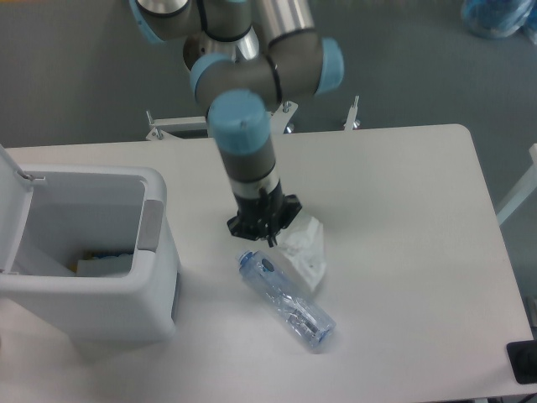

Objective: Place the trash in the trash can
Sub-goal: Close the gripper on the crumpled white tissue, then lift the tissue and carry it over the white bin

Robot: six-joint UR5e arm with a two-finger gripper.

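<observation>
The crumpled white wrapper lies on the white table just right of the arm's tool end. The crushed clear bottle lies in front of it, on a diagonal, with its bluish cap end toward the upper left. My gripper points straight down at the wrapper's left edge. The black flange above partly hides its fingers, which are ordered shut. The white trash can stands at the left with its lid up and a grey panel on its rim.
Some pale items lie inside the can. Metal brackets stick up at the table's far edge. A black object sits at the front right corner. A blue bag lies on the floor at the far right.
</observation>
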